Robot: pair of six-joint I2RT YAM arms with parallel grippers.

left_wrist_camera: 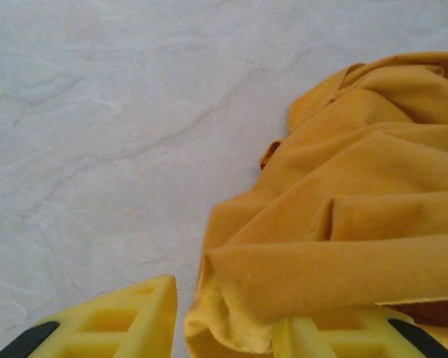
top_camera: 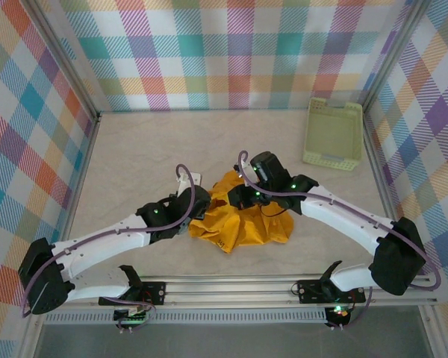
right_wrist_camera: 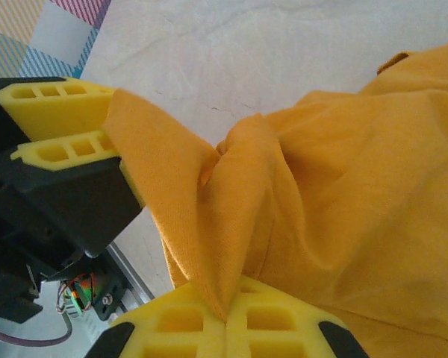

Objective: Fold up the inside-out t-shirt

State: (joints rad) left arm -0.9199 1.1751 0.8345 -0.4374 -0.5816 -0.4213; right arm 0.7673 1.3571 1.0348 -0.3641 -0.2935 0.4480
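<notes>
The inside-out t-shirt (top_camera: pixel 243 224) lies in a crumpled mustard heap near the middle of the table (top_camera: pixel 134 156), between my two wrists and closer to the near edge than the far one. Around the heap the pale tabletop is bare. The pale green basket (top_camera: pixel 332 134) sits well apart in the far right corner, against the plaid walls (top_camera: pixel 231 52). The mounting rail (top_camera: pixel 231 287) runs along the near edge in front of the cloth.

My right gripper (right_wrist_camera: pixel 225 317) is clenched, its two yellow fingers pressed together on a raised fold of the shirt that peaks up between them. My left gripper (left_wrist_camera: pixel 224 328) has its fingers part way apart, with a thick rolled hem lying over one finger and hanging into the gap. I cannot tell whether they bite on the cloth or only straddle it. A band of fabric runs between the two grippers.

My left arm (top_camera: pixel 104 242) reaches well above the table from the near left, angled in to the shirt's left edge. My right arm (top_camera: pixel 343 212) comes in from the near right, its wrist over the far side of the heap.
</notes>
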